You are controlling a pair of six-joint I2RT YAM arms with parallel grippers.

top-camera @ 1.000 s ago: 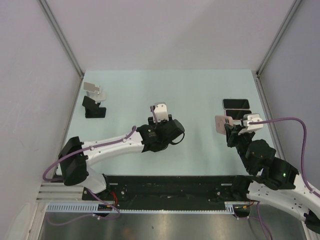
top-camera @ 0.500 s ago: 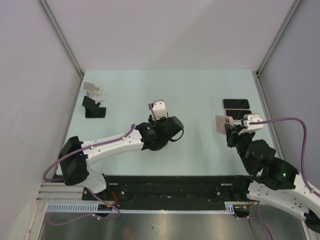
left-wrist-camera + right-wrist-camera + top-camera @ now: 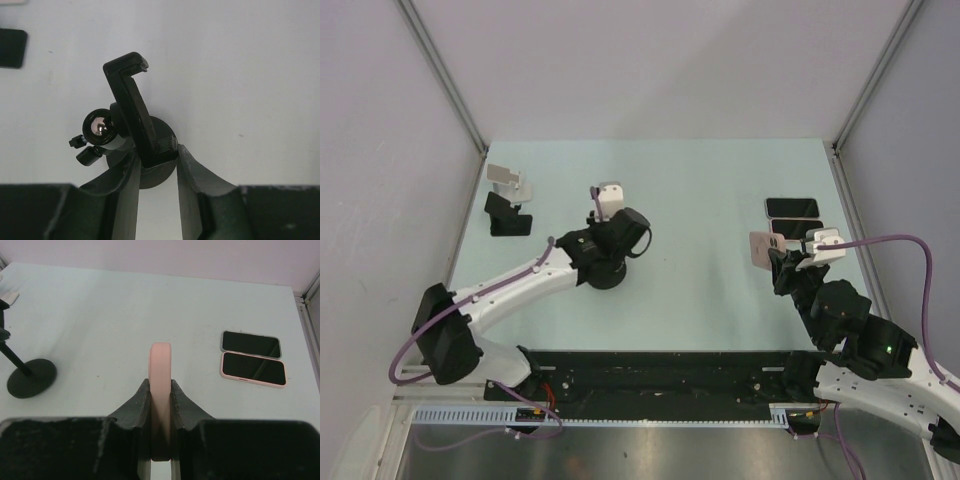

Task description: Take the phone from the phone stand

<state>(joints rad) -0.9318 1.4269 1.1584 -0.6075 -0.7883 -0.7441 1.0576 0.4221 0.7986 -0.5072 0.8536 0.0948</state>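
My right gripper (image 3: 161, 390) is shut on a pink phone (image 3: 161, 365), held edge-up above the table; in the top view the phone (image 3: 763, 247) is at the right, in front of that gripper (image 3: 778, 262). The black phone stand (image 3: 131, 102), with a round base (image 3: 159, 176) and a ball joint, holds no phone. My left gripper (image 3: 156, 152) is shut on the lower end of its cradle. In the top view the stand's base (image 3: 606, 279) is left of the table's centre under the left wrist. It also shows in the right wrist view (image 3: 31, 378).
Two phones lie face-up at the back right, a grey one (image 3: 792, 207) and a pink one (image 3: 795, 226), also in the right wrist view (image 3: 251, 344) (image 3: 254, 369). A white stand (image 3: 507, 180) and a black stand (image 3: 506, 215) are at the back left.
My left arm has swung left and back with the black stand, from the table's middle toward the left. The right arm and the pink phone have not moved.
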